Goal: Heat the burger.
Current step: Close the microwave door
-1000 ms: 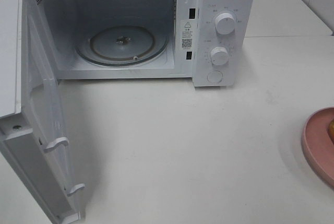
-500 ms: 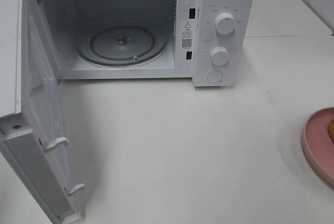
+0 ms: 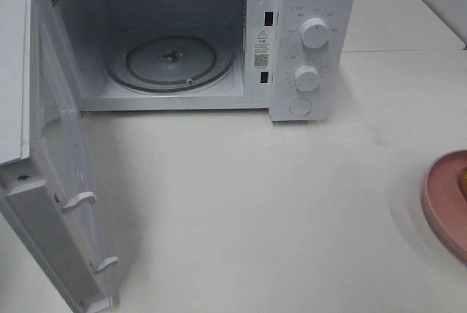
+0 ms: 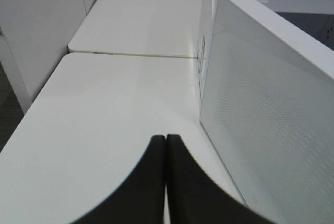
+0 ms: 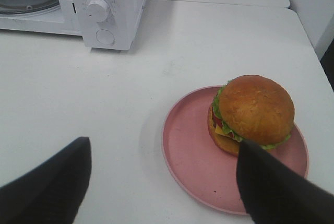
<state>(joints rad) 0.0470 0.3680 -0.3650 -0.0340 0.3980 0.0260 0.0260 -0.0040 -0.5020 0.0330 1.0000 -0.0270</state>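
Observation:
The burger [image 5: 253,112], with a golden-brown bun, green lettuce and yellow cheese, stands on a round pink plate [image 5: 188,151] at the table's right edge. In the exterior high view only a sliver of the burger [image 3: 464,182] shows at the frame edge. My right gripper [image 5: 163,148] hovers open above the plate's near side, its dark fingers [image 5: 52,182] wide apart and holding nothing. Left of the open microwave door [image 4: 271,119], my left gripper [image 4: 166,138] is shut with its fingers pressed together on nothing. The exterior high view shows neither gripper.
The white microwave [image 3: 314,6] stands at the back with its door [image 3: 51,167] swung wide to the left. Inside is a bare glass turntable [image 3: 171,61]. Two knobs [image 3: 314,33] and a button sit on its right panel. The pink plate [image 3: 445,203] is at the right.

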